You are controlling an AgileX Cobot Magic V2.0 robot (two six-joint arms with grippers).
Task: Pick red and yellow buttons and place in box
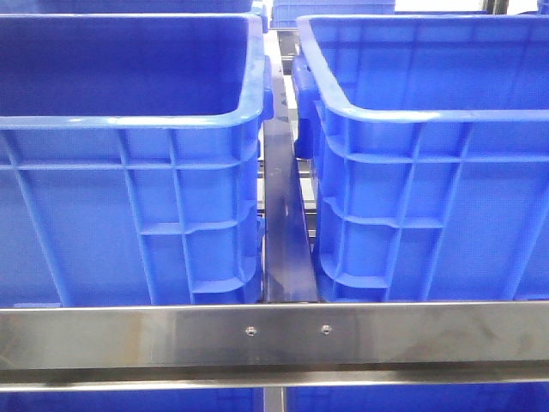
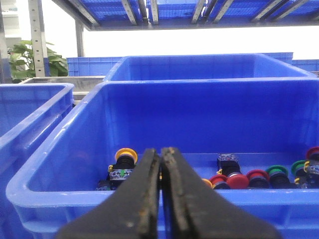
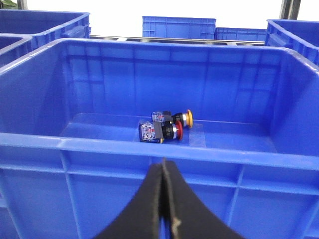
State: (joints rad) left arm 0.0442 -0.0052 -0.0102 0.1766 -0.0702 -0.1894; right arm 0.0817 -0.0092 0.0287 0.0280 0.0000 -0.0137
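**Both grippers closed and empty outside the two blue bins**

In the front view we see two large blue bins side by side: the left bin (image 1: 129, 172) and the right bin (image 1: 429, 172). A dark metal rail (image 1: 283, 223) runs between them, away from the camera, and a steel crossbar (image 1: 274, 335) with two screws spans the near edge. From here we cannot see the bins' floors, any buttons, or either arm.

In the left wrist view, we see the left gripper (image 2: 160, 164) with its two black fingers pressed together and nothing between them. It sits just outside the near wall of a blue supply bin (image 2: 65, 164). On that bin's floor lie many push buttons: a yellow button (image 2: 125, 155) on the left, a red button (image 2: 237, 180) near the middle, another red one (image 2: 257, 176) beside it, and green buttons (image 2: 277, 173) further right. More blue bins stand beyond, and a green plant (image 2: 30, 59) shows at the far left.

In the right wrist view, we see the right gripper (image 3: 163, 174) likewise clenched, fingers touching, holding nothing, just outside the near wall of the box (image 3: 149, 149). On the box floor lie two buttons touching each other: a red-capped button (image 3: 160, 131) nearer, and a yellow-capped button (image 3: 175, 118) just behind it.
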